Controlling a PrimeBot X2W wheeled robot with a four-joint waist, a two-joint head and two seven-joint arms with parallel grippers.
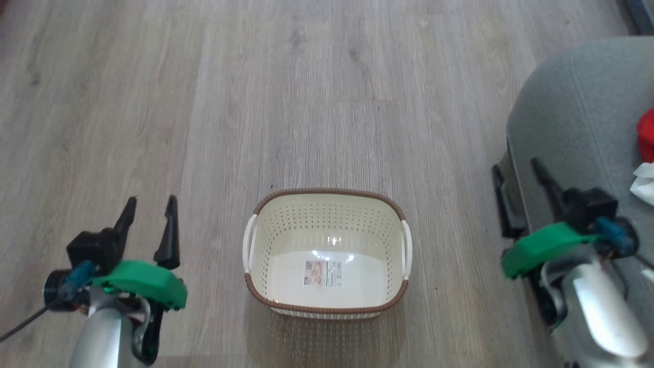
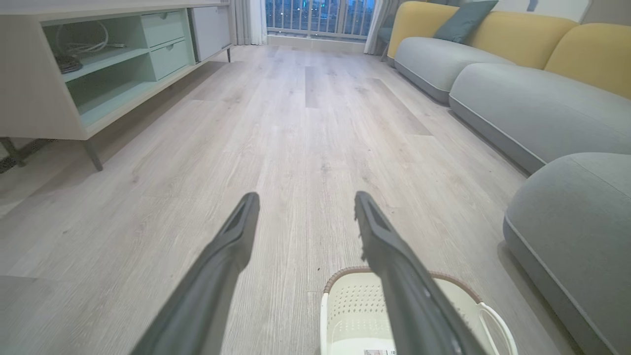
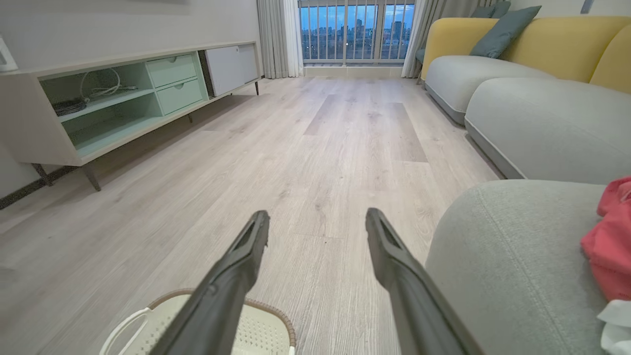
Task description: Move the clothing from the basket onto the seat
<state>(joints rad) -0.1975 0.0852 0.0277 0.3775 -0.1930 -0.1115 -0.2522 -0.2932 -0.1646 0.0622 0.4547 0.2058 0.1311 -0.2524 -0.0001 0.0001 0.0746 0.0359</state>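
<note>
The cream basket [image 1: 327, 192] is sitting on the wooden floor [image 1: 255, 102], holding just a label sticker [image 1: 323, 273]. The clothing [image 1: 645, 153], a crumpled red garment [image 1: 647, 134] and a white garment [image 1: 643, 184], is lying on the grey-green seat [image 1: 572, 112], back from its rounded corner. The left gripper [image 1: 152, 200] and the right gripper [image 1: 515, 166] are hovering with fingers spread.

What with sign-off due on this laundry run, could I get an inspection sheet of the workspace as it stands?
Surface: pale wood-plank floor.
Job's things: basket holds no garments, only the sticker on its floor; red garment and white garment lie on the grey-green seat.
Clutter: nothing seen.
Grippers: left gripper open, holding nothing, left of the basket; right gripper open, holding nothing, at the seat's edge.
Cables: thin dark cable by the left wrist; cords on a cabinet shelf.
Surroundings: low cabinet, grey sofa with yellow backs, barred window.
</note>
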